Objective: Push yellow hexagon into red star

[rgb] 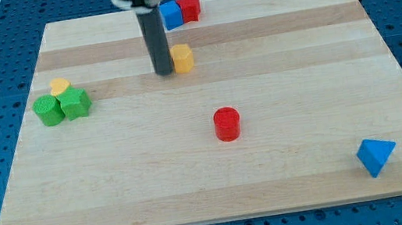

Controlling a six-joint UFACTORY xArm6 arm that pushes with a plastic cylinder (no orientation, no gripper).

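The yellow hexagon (183,57) lies on the wooden board in the upper middle. The red star (188,7) sits near the board's top edge, touching a blue block (171,15) on its left. My tip (164,73) is down on the board just left of the yellow hexagon, touching it or nearly so. The star is above and slightly right of the hexagon, a short gap apart.
A red cylinder (227,124) stands in the middle. A blue triangular block (375,156) is at the lower right. At the left, two green blocks (48,110) (74,103) and a small yellow block (61,86) cluster together. The board (337,70) lies on a blue perforated table.
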